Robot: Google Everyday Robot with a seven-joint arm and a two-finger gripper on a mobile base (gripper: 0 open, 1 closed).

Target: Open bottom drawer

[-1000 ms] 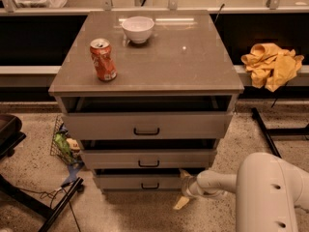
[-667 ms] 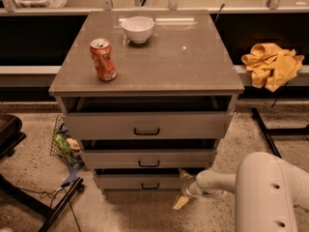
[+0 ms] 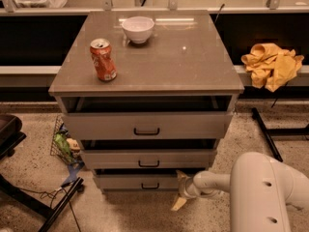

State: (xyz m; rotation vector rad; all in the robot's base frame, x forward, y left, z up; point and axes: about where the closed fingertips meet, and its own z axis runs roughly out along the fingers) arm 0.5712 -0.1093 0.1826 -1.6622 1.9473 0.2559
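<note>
The cabinet (image 3: 145,66) has three grey-beige drawers, each pulled out a little. The bottom drawer (image 3: 137,181) is the lowest and smallest-looking front, with a small black bar handle (image 3: 150,185). My gripper (image 3: 181,190) comes from the white arm (image 3: 260,192) at the lower right. It sits low by the floor at the right end of the bottom drawer's front. One pale finger points up against the drawer's right edge, the other points down toward the floor.
An orange soda can (image 3: 103,60) and a white bowl (image 3: 138,29) stand on the cabinet top. A yellow cloth (image 3: 271,65) lies on the ledge at right. A wire basket with trash (image 3: 63,145) and a black chair base (image 3: 29,197) are at the left.
</note>
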